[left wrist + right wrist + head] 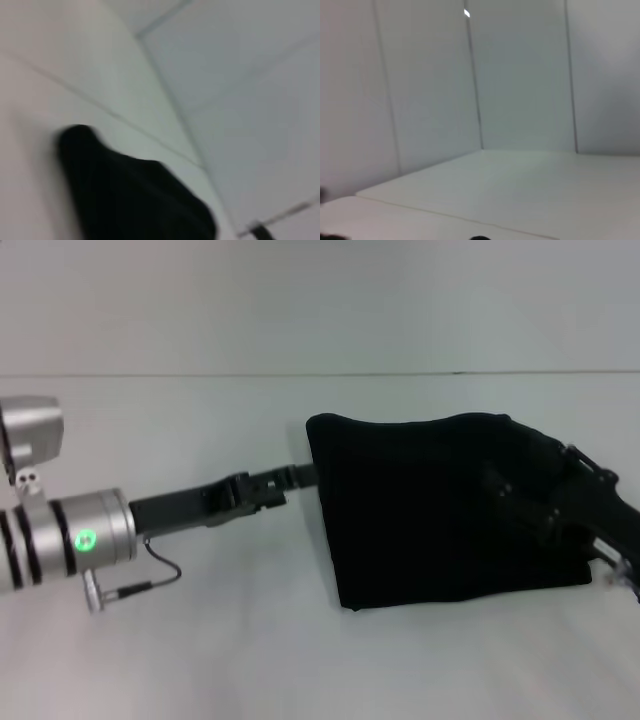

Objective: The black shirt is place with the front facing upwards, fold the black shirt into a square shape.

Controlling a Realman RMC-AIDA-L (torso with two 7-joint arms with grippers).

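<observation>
The black shirt (420, 510) lies on the white table (200, 650) right of the middle, folded into a rough rectangle with its plain side up and no lettering showing. My left gripper (300, 476) reaches in from the left, its tip at the upper part of the shirt's left edge. My right gripper (515, 502) comes from the right and sits over the shirt's right part, dark against the dark cloth. In the left wrist view the shirt (125, 200) is a black mass close below the camera. The right wrist view holds only table and wall.
The white table meets a pale wall (320, 300) along its back edge. A thin cable (160, 575) loops under my left forearm. Bare tabletop lies in front of the shirt and to its left.
</observation>
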